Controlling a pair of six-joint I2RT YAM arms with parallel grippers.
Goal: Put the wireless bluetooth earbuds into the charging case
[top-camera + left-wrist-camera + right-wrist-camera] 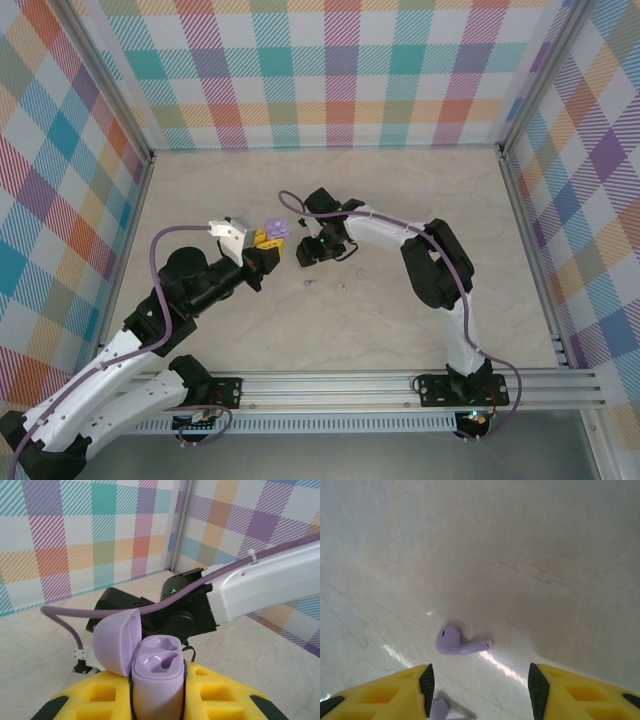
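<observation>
The case (156,680) stands upright, pinched between the yellow fingers (95,697) of the left hand (258,248). Its lid (117,640) is swung open and both wells are empty, so no bud is seated. The right hand (480,680) hangs low over the desk (520,555), fingers spread with nothing between them. One purple bud (454,641) lies on its side just ahead of the gap, and a second purple bud (440,709) lies right beside one fingertip. In the top view a pale bud (342,288) lies on the desk near the right hand, on the side toward the arm bases. I judge the task barely begun: the case is open and presented, but all picking and seating remains. No brand, label or writing can be read.
</observation>
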